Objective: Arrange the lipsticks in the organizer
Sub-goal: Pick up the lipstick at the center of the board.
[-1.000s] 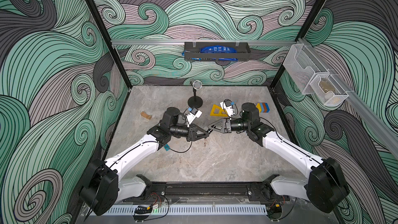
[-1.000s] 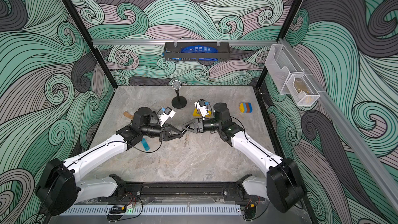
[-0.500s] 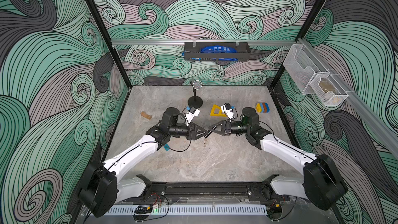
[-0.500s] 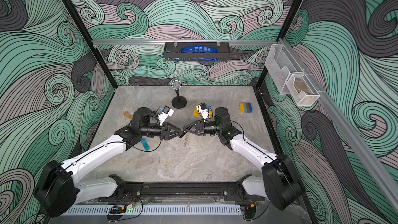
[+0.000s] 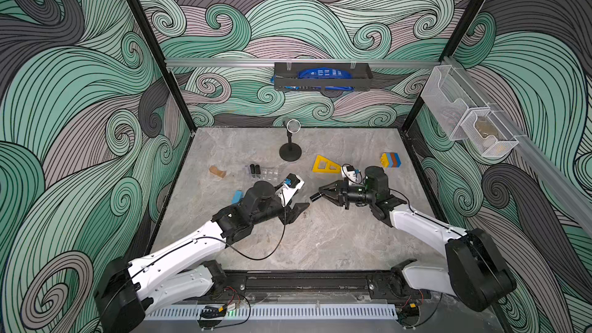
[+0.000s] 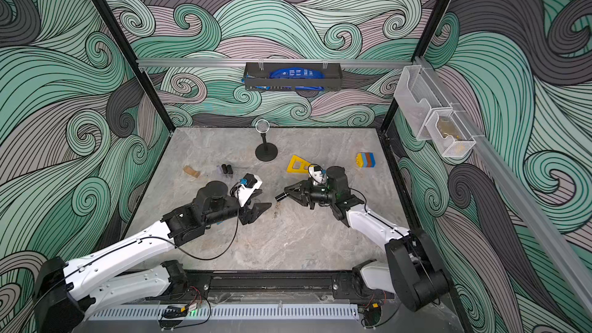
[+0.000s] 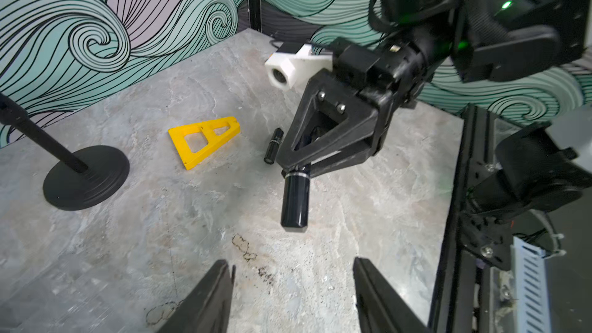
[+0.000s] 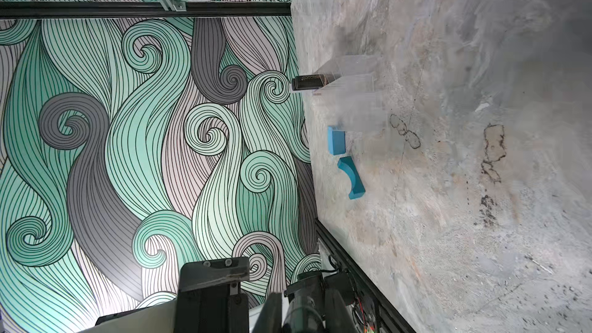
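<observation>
At back-left of table [image 5: 320, 245], organizer [image 5: 271, 173] sits right by left arm, partly hidden by it. Two lipsticks [image 5: 254, 168] stand upright in cells at its left end, so half of job looks done. Left gripper [image 7: 291, 265]: jaws spread, nothing between them, facing its neighbour, probably free to receive tube or steady tray. Right gripper [image 7: 296, 168]: pinched on third lipstick [image 7: 294, 201] by one end, held off table, long free end suited to dropping into cell. Fourth lipstick [image 7: 274, 146] lies flat just beside, near yellow frame [image 7: 205, 140].
</observation>
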Tool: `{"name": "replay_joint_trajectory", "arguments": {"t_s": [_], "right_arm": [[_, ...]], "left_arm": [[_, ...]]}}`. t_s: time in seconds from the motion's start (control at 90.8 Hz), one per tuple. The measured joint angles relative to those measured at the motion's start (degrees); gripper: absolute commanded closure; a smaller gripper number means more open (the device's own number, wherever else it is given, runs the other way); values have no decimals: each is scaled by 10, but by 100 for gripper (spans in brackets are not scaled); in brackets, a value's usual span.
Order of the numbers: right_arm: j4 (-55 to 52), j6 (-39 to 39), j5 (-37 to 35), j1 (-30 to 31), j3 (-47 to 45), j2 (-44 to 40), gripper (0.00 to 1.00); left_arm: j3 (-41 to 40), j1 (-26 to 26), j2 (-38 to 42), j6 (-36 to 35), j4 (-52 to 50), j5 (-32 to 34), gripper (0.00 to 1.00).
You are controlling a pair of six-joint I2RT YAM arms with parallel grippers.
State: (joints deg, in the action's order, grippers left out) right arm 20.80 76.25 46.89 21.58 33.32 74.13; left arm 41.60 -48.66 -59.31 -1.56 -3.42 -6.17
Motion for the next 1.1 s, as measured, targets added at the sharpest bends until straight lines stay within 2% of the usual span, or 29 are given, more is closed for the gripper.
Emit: {"name": "replay_joint_trajectory", "arguments": {"t_s": [0.308,0.572,0.749,0.947,1.101], "right_arm": [[13,35,0,27,-14,-12,100],[54,72,7,45,-36,-13,100],[84,91,15,49,-39,-13,99],[110,103,17,52,-40,-12,99],[131,113,18,55,-42,-4,98]], "left_arm": [[37,-29,-62,-56,-34,24,39],[47,-29,-75,-70,-35,14,51],[53,-29,-86,-70,-39,-8,53],[54,-29,-89,-68,-55,-20,69],[66,-29,-91,-60,-66,-22,70]]}}
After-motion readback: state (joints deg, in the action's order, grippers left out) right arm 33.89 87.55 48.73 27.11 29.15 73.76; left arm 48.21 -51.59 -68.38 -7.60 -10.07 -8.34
